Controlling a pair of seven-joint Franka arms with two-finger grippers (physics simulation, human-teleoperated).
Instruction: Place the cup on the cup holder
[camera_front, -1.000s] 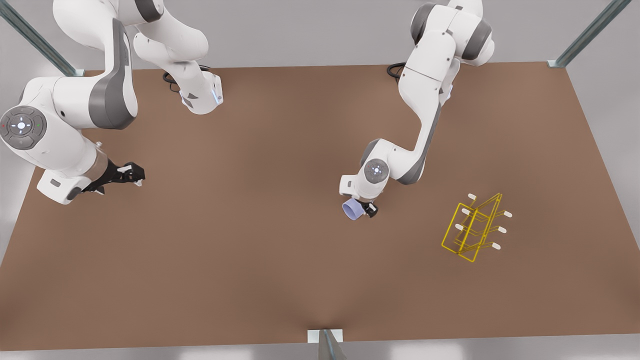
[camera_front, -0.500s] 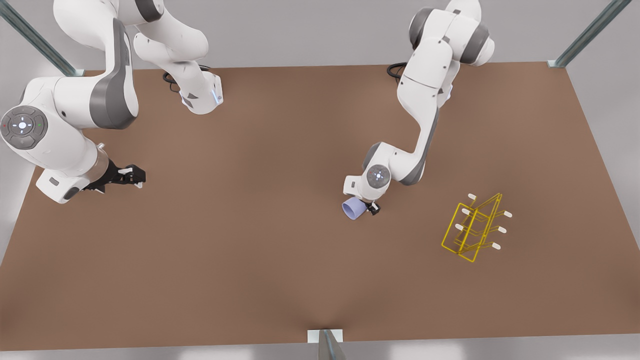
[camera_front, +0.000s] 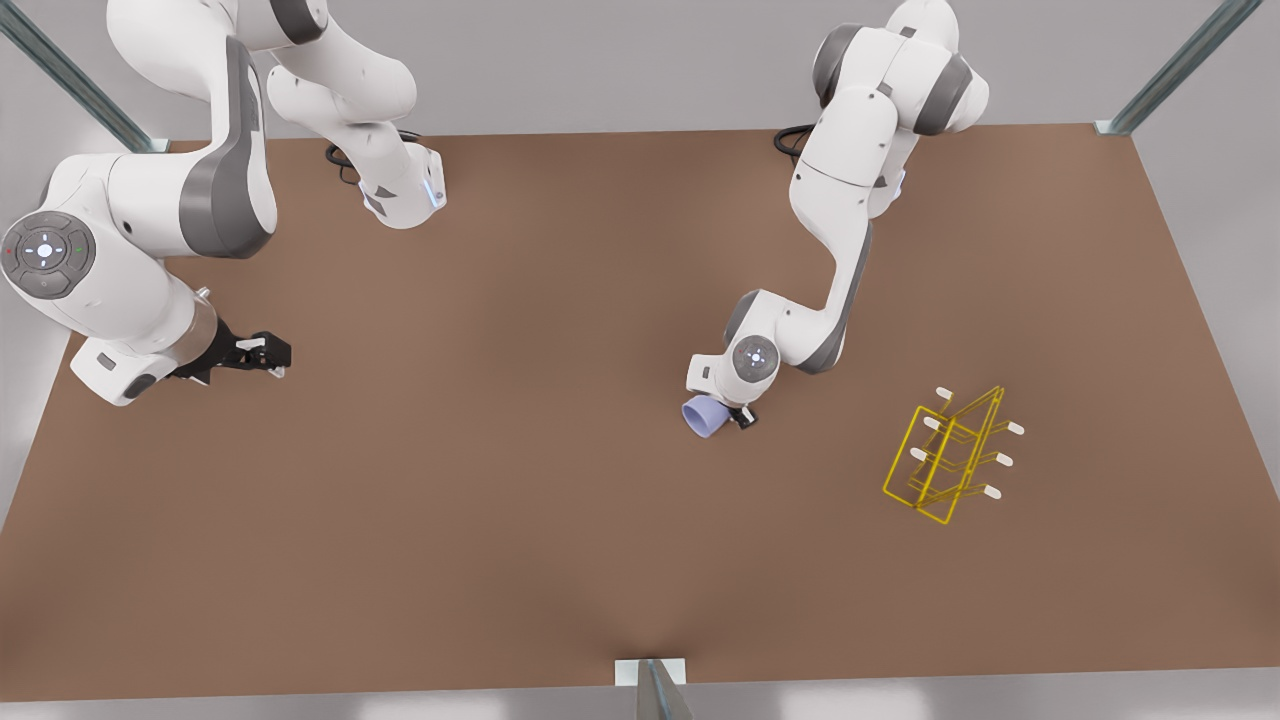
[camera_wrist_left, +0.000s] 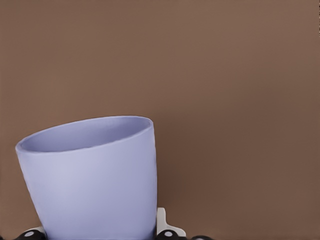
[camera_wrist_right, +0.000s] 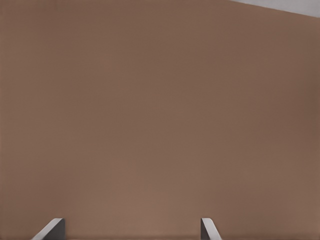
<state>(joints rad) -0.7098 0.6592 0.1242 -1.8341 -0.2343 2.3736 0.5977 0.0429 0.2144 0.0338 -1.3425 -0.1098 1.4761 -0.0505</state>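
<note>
The lavender-blue cup (camera_front: 702, 417) is tilted just above the table near the middle, with my left gripper (camera_front: 728, 417) shut on it. In the left wrist view the cup (camera_wrist_left: 95, 180) sits close up between the fingers, its open mouth facing away from the wrist. The yellow wire cup holder (camera_front: 948, 457) stands on the table toward the front view's right, well apart from the cup. My right gripper (camera_front: 268, 354) waits at the front view's left, and in its wrist view the right gripper (camera_wrist_right: 131, 230) is open with nothing between its fingers.
The brown table (camera_front: 520, 520) spreads wide between cup and holder. Both arm bases (camera_front: 400, 195) stand at the far edge. Metal frame posts (camera_front: 655, 690) rise at the corners and at the middle of the near edge.
The left arm has shifted slightly toward the near side, but the cup has hardly moved. The right arm has barely moved. The holder is unmoved.
</note>
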